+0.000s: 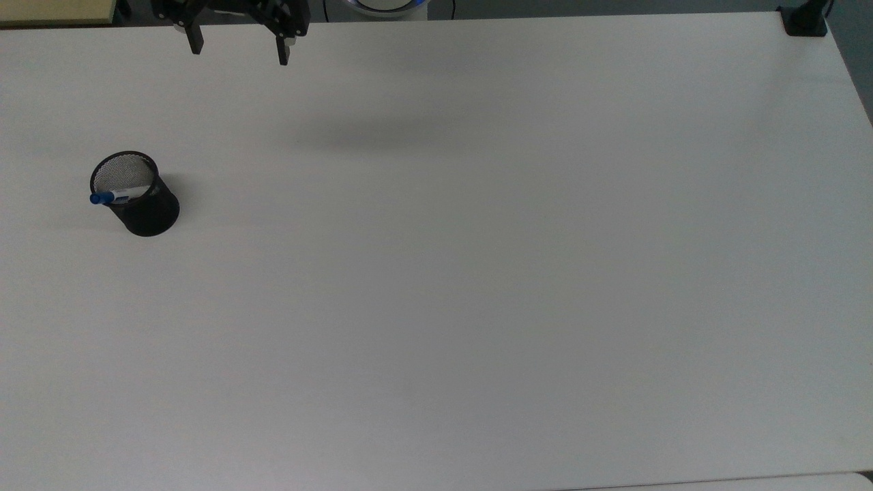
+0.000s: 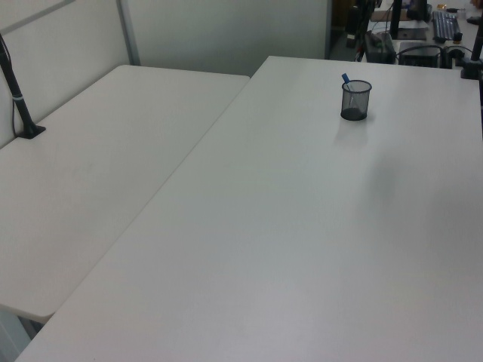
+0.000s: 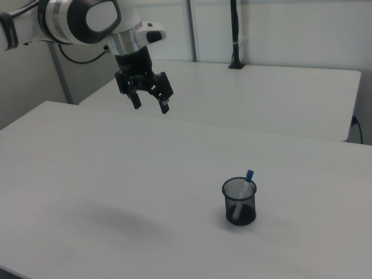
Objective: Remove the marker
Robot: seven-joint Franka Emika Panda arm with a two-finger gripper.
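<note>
In the top view, going from its left, the first thing I meet is the black mesh cup [image 1: 136, 196] standing upright on the white table [image 1: 477, 273], and the marker [image 1: 114, 197] is inside it, leaning so its blue cap pokes over the rim on the top view's left side. The white barrel runs down into the cup. Further toward the top view's right and up at the table's far edge hangs my gripper [image 1: 240, 49], fingers wide apart and empty, well away from the cup.

The step in hand, as I judge it, is the approach. To do it well I should travel high across the table until I am above the blue cap, then turn my wrist so my fingers straddle the barrel across its lean, not along it. In the right view the marker [image 3: 245, 187] tilts toward the right view's right, so I should come down just beyond the rim and close on the cap or the barrel just under it. If a finger catches the mesh, the light cup may tip. Then lift along the marker's tilt, so it slides free without dragging the cup.
</note>
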